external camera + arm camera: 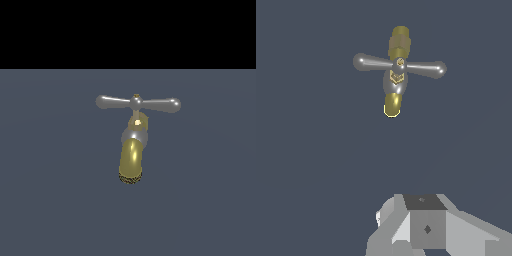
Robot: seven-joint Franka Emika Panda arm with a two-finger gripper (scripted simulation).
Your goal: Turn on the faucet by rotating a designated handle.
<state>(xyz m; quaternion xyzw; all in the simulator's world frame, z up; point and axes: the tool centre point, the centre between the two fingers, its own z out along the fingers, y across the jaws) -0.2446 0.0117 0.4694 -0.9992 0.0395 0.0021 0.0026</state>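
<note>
Faucet alone mid-desk, arm well clear of it.

From my end: grey desk (45, 200) fills the ext. view; faucet (133, 145) sits about centre, brass spout w/ mouth toward the cam. Handle (138, 103) lies level across the top, both ends free. Wrist cam shows gripper (423, 227) body and faucet, well apart; fingers' state I can't tell.

A flat slate-blue floor (50, 200) runs back to a black band (128, 30).
</note>
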